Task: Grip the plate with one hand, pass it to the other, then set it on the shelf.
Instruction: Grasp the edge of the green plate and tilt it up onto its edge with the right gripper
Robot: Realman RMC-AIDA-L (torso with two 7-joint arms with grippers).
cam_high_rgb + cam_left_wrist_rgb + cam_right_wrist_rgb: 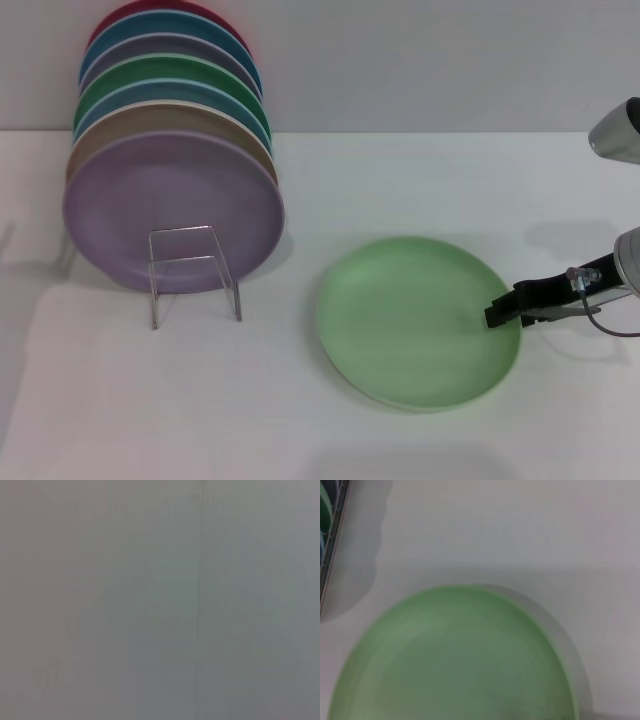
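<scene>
One pale lime-green plate (415, 320) flat on white surface (300, 420), right of metal wire rack (193, 270) | my right gripper (497, 312) at its right rim for edge pickup | fingers: cannot tell if clamped | left gripper unseen

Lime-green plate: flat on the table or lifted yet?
Flat on the table. The plate rests there, with the right hand at its rim.
</scene>
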